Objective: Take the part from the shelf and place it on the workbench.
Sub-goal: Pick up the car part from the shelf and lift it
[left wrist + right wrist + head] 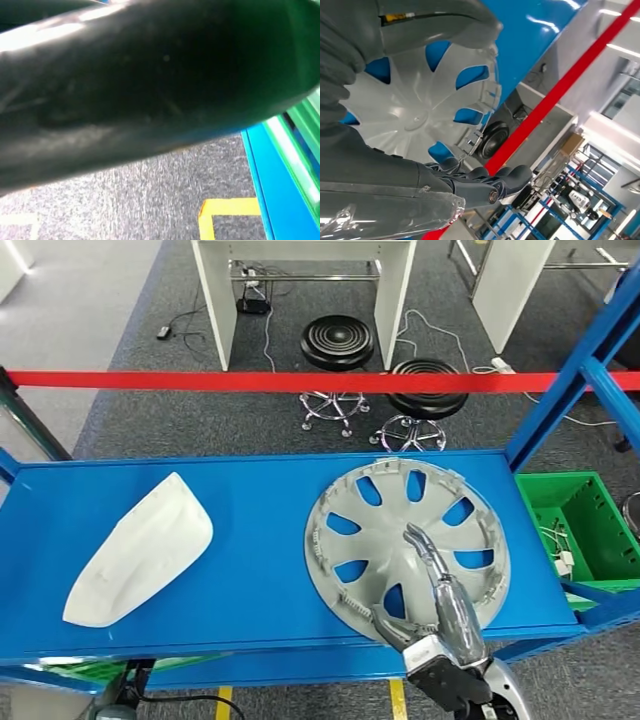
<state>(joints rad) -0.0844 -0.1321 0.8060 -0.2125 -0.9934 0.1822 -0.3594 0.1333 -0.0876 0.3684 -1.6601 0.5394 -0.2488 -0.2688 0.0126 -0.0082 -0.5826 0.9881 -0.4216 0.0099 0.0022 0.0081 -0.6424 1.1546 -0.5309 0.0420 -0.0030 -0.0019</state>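
Note:
A round grey hubcap (392, 532) lies flat on the right half of the blue shelf (256, 540). My right hand (434, 605) reaches over its near edge: a long finger lies stretched above the cap toward its middle, and the thumb sits at the near rim. The right wrist view shows the hubcap (414, 115) between the thumb (444, 20) and the extended fingers (486, 182), which are apart and hold nothing. A white shell-shaped part (143, 550) lies on the left half of the shelf, far from the hand.
A green crate (581, 525) sits beyond the shelf's right end, beside a blue upright post (573, 370). Red barrier tape (226, 381) runs across behind the shelf. Two black stools (337, 343) and white tables stand on the grey carpet beyond.

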